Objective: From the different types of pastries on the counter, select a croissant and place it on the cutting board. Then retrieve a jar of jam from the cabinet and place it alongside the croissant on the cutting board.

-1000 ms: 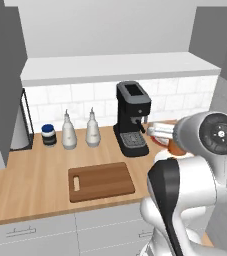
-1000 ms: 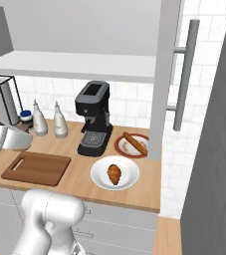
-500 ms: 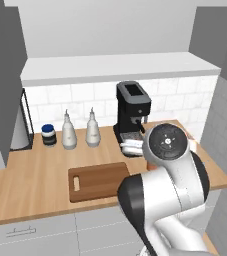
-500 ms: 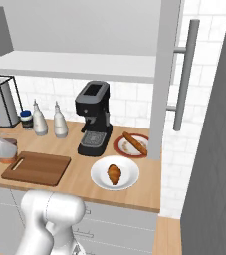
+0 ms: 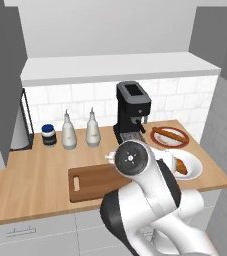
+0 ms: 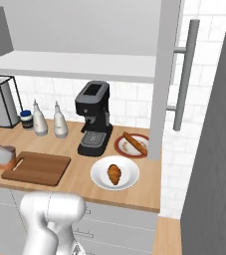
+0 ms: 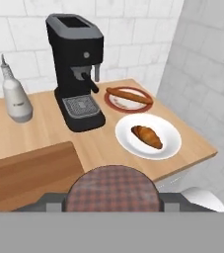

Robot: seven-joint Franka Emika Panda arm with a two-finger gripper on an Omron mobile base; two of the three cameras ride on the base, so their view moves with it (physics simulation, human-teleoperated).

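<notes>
Orange-brown and probably slick, rigid glass, the jar of jam (image 6: 7, 155) was clamped by its sides in the gripper (image 7: 112, 200), by the table's (image 6: 79, 172) front edge beside the cutting board (image 6: 37, 168).

Claw (image 7: 112, 205) clamped around jar of jam (image 7: 112, 188)

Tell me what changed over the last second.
The arm swung left across the counter, carrying the jar of jam in the shut gripper to the cutting board's right end. The croissant stayed on its white plate; the coffee machine and bottles didn't move.
</notes>
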